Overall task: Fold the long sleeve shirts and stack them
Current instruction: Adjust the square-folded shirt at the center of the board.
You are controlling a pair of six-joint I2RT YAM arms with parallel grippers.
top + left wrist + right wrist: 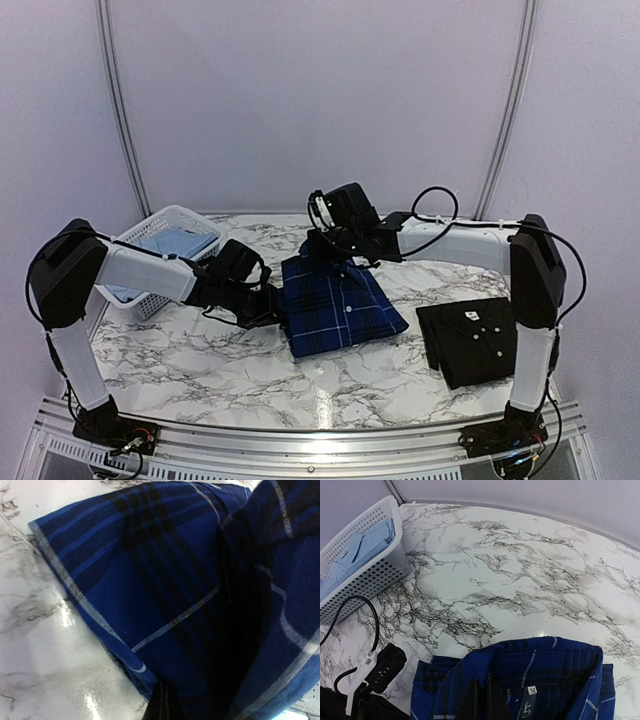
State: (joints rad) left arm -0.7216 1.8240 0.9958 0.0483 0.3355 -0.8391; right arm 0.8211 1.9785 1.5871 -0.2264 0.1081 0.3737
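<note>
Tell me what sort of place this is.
Likely a robot test booth, not a home: plain pale walls, a marble-patterned tabletop, black-and-white robot arms bolted to a metal rail, and a blue plaid button-up cloth shirt on the table.

We count three shirts in view: one blue plaid shirt (340, 305), one black shirt (470, 345) and one pale blue shirt (182, 243). We record one white lattice basket (370, 575), one marble-patterned table (250, 370) and one small size tag (532, 690) in the plaid collar. We also note two robot arms, one left arm (140, 270) and one right arm (460, 243); the buttons (484, 321) on the black shirt are too small for us to count.
</note>
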